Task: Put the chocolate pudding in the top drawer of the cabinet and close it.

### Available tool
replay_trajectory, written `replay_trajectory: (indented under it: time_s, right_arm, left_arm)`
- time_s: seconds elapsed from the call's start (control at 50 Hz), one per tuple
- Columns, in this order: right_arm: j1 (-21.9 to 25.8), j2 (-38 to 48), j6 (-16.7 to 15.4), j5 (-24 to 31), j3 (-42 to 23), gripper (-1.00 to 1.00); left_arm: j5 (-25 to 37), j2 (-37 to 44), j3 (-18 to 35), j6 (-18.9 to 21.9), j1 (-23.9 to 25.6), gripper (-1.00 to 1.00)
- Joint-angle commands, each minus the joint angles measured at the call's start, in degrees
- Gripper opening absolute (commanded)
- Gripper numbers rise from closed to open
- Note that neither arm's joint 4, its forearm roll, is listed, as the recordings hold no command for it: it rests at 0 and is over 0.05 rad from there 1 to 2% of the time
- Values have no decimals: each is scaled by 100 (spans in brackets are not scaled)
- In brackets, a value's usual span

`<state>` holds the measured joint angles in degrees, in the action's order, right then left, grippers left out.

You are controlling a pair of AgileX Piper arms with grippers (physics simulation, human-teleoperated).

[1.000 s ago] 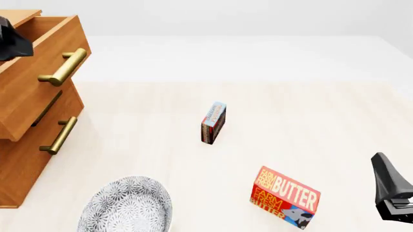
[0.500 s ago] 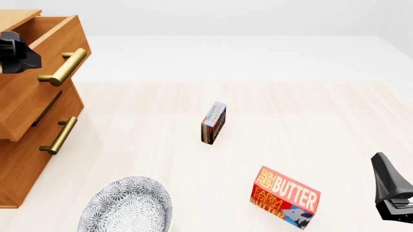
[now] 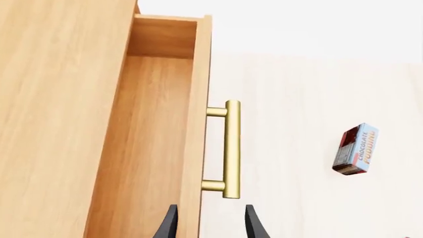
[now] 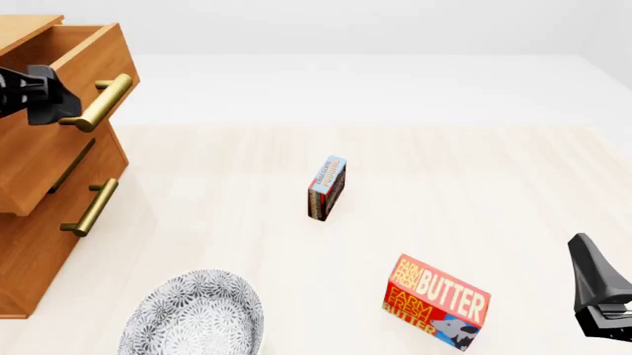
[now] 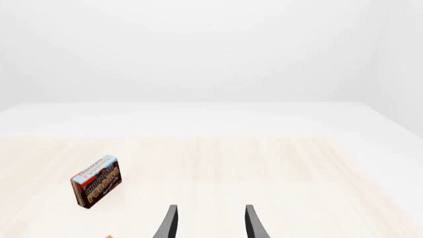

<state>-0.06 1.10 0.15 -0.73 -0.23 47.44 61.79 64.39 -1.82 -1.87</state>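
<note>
Nearest, a patterned plate (image 4: 192, 314) and a butter box (image 4: 436, 302) are seen beside the parted right gripper (image 5: 210, 223), the chocolate pudding (image 4: 326, 187) stands mid-table (image 4: 474, 185), and the parted left gripper (image 3: 210, 224) is held at the pulled-out top drawer (image 4: 59, 96).

I'm in a simulated test scene, not a real room: blank white walls, pale wood worktop (image 4: 474, 177) (flat, shadowless render).
</note>
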Motion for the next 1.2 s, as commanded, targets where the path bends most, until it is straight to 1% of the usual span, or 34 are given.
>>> replay_trajectory:
  time_s: [0.02,0.16,0.18,0.26,0.42,0.46,0.54,0.68,0.72,0.88,1.0,1.14,1.16,1.2]
  right_arm:
    - [0,0,-1,0,0,100]
    - [0,0,-1,0,0,100]
    - [-2,1,1,0,0,100]
    - [-1,0,0,0,0,100]
    - [-1,0,0,0,0,100]
    - [1,1,-1,0,0,100]
    - [0,0,0,0,0,100]
    - [-1,1,1,0,0,100]
    - [0,1,0,0,0,100]
    - [1,1,0,0,0,100]
    - [1,0,1,0,0,100]
    - [0,0,-1,0,0,100]
    - [-1,1,1,0,0,100]
    - [1,1,0,-1,0,100]
  left_arm:
    - [-93,33,-108,-34,12,100]
    - [-171,32,-202,-82,71,100]
    - [-187,56,-215,-67,199,100]
    - [-194,84,-203,-68,321,100]
    - [-195,93,-196,-59,444,100]
    - [-227,91,-249,-15,434,100]
    - [-276,56,-336,-56,458,100]
    - [-247,60,-300,-53,482,100]
    - [-217,56,-280,20,495,100]
    - [-204,52,-224,-63,644,100]
    - [-289,-29,-370,-145,714,100]
    - [-266,-63,-329,-172,757,100]
    - [-303,-110,-273,-171,902,100]
    - [-279,-78,-285,-180,876,100]
